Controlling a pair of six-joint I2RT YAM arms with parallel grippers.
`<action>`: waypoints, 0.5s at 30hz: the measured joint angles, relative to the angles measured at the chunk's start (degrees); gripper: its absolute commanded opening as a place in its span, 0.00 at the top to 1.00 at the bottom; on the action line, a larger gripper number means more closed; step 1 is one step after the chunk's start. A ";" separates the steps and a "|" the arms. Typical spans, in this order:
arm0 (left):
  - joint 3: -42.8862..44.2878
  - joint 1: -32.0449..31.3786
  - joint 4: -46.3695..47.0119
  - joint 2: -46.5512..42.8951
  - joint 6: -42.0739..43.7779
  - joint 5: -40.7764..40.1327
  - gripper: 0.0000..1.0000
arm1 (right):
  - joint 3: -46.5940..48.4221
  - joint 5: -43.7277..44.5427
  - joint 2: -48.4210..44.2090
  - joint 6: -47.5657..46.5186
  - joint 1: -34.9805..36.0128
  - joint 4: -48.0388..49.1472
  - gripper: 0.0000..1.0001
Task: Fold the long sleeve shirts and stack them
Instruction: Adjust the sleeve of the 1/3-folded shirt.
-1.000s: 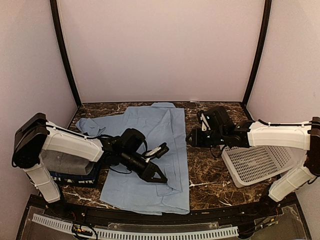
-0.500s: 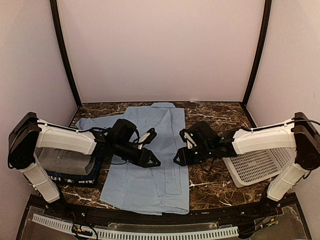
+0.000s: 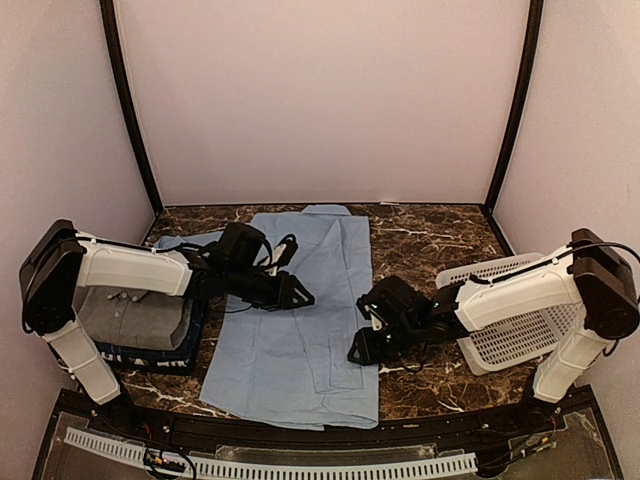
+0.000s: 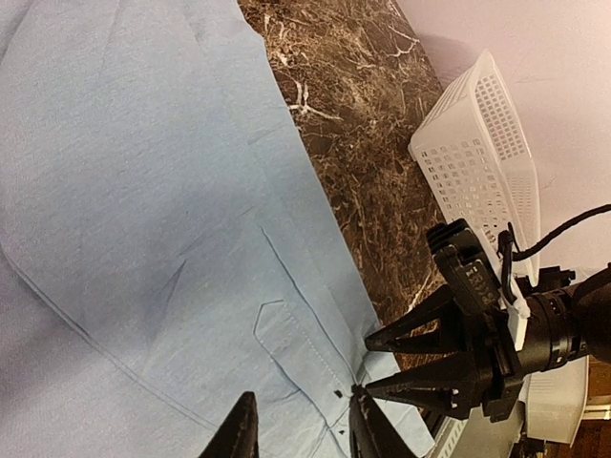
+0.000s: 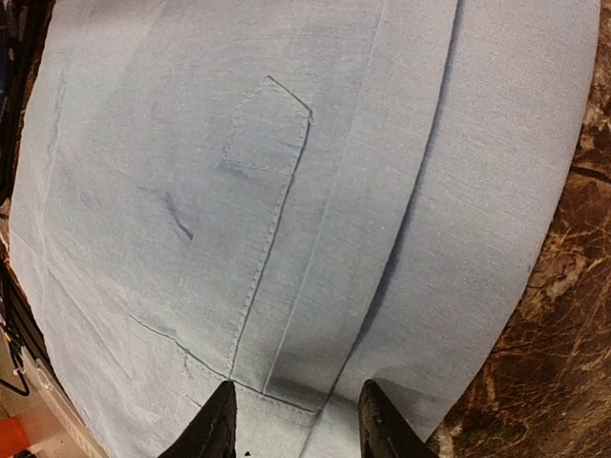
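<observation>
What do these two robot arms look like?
Both the left arm and right arm have white shells over black joints, with thin black cables near the wrists. The left hand and right hand are black, each ending in two tapered, pointed fingers.

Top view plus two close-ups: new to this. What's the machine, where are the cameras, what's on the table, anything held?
Two robot arms sit at the table's near edge. The wide picture looks down from above and behind them; each close-up comes from a wrist camera. A light blue shirt lies spread in the middle, a folded grey shirt at the left, a white basket at the right. The left gripper and right gripper are open over the blue shirt, holding nothing.
</observation>
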 measured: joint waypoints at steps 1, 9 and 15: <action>0.00 0.00 0.09 0.00 -0.09 -0.07 0.69 | -0.09 0.20 0.09 0.57 0.13 -0.04 0.59; 0.00 0.00 1.07 0.00 -1.11 -0.46 0.69 | 1.40 1.44 2.80 3.02 0.39 0.57 0.60; -0.37 0.00 3.61 -0.04 -2.40 -0.09 0.69 | 4.07 2.27 4.79 3.65 1.40 -0.52 0.69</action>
